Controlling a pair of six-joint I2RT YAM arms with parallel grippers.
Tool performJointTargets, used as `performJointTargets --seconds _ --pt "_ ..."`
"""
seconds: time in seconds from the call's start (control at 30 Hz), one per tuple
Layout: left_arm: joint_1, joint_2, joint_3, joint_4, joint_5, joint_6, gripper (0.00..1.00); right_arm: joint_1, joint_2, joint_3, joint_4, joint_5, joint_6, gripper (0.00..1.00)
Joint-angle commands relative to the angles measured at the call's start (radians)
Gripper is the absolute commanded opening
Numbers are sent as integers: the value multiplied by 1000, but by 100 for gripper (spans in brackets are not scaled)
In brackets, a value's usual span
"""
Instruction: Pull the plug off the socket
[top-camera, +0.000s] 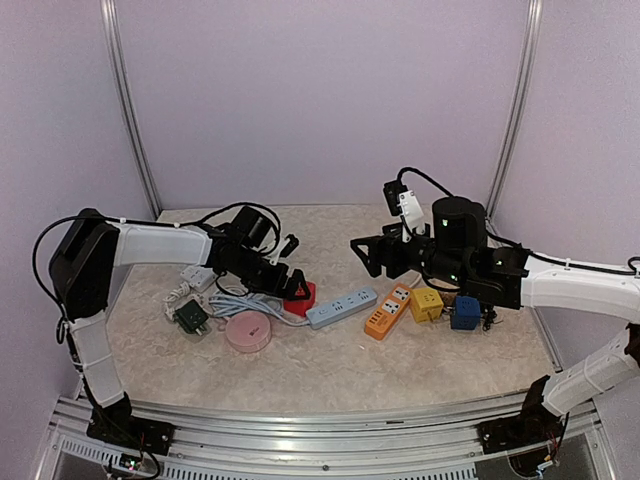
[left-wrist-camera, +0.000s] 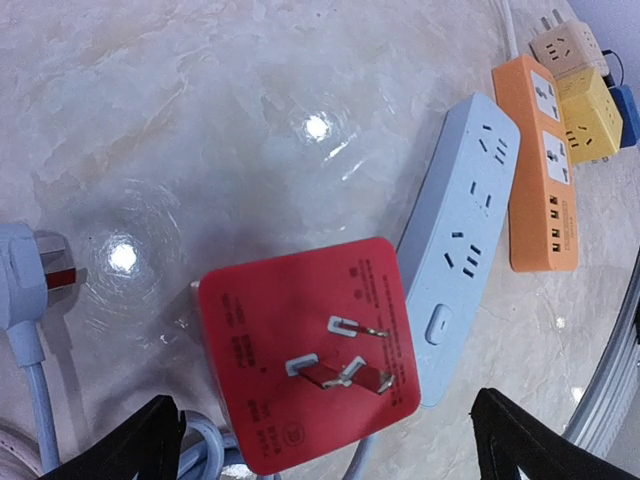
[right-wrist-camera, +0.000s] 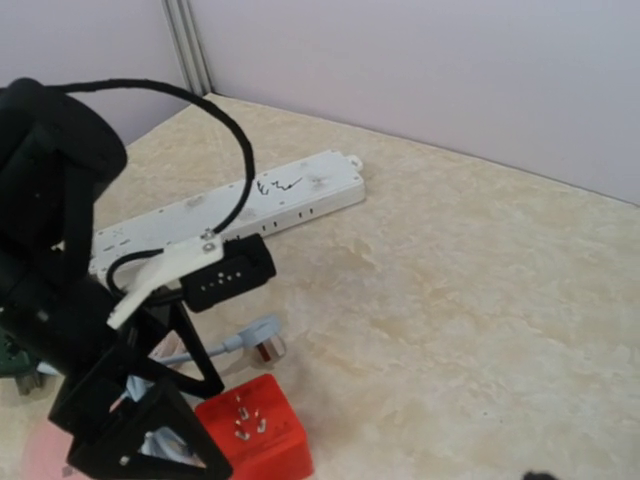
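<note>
A red cube plug lies on the marble table with its metal prongs pointing up, apart from the light-blue power strip beside it. My left gripper is open, its black fingertips standing on either side of the red plug without touching it. From above, the left gripper hovers just left of the red plug and the strip. My right gripper hangs open over the middle of the table, holding nothing. The right wrist view shows the red plug under the left arm.
The strip's light-blue cable plug lies loose at left. An orange strip, yellow cube and blue cube lie at right. A pink round socket, a dark green adapter and a white strip lie at left.
</note>
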Motion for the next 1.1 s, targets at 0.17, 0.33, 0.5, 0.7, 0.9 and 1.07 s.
performJointTargets --seconds 0.17,0.33,0.5,0.7,0.9,1.07 --pt "52 -136 -62 95 63 -14 99 -26 23 -6 -29 33 0 89" --pt "152 -261 -162 204 147 -40 99 -93 48 -9 -24 8 15 99" --pt "280 -373 -276 289 196 -36 99 -212 77 -32 -3 -37 5 100" --pt "488 -515 -430 412 180 -22 99 -396 121 -81 34 -37 -61 100" --pt "711 -679 -632 613 94 -43 99 -657 101 -196 161 -164 -38 100" --pt "764 -791 -734 719 -105 4 99 -780 34 -309 305 -209 -75 100"
